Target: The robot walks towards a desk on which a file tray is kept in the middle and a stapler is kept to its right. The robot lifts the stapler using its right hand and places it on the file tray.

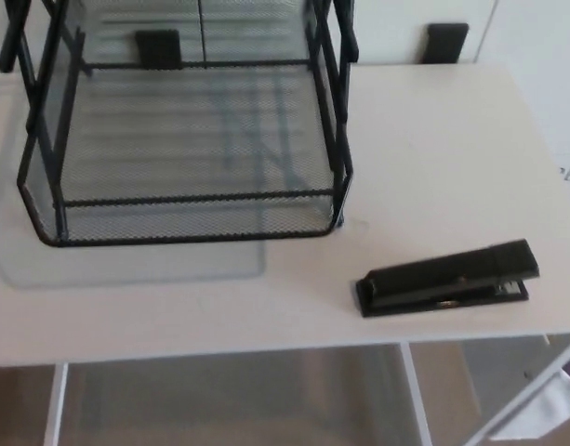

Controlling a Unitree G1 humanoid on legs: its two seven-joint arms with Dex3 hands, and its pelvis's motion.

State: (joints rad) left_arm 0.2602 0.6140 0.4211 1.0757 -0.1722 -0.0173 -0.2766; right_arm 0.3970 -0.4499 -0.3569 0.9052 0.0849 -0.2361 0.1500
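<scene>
From the head view, a pale, smooth desk [433, 139] fills most of the picture, with white cabinet fronts behind it and brownish floor [10, 409] under its front edge. There is one file tray [192, 218], black wire mesh, standing left of centre. One black stapler [447, 277] lies flat on the desk to the tray's right, apart from it and near the front edge. Two dark handles [158, 45] show on the cabinets. The robot's hands are out of view, so how their fingers stand cannot be told.
</scene>
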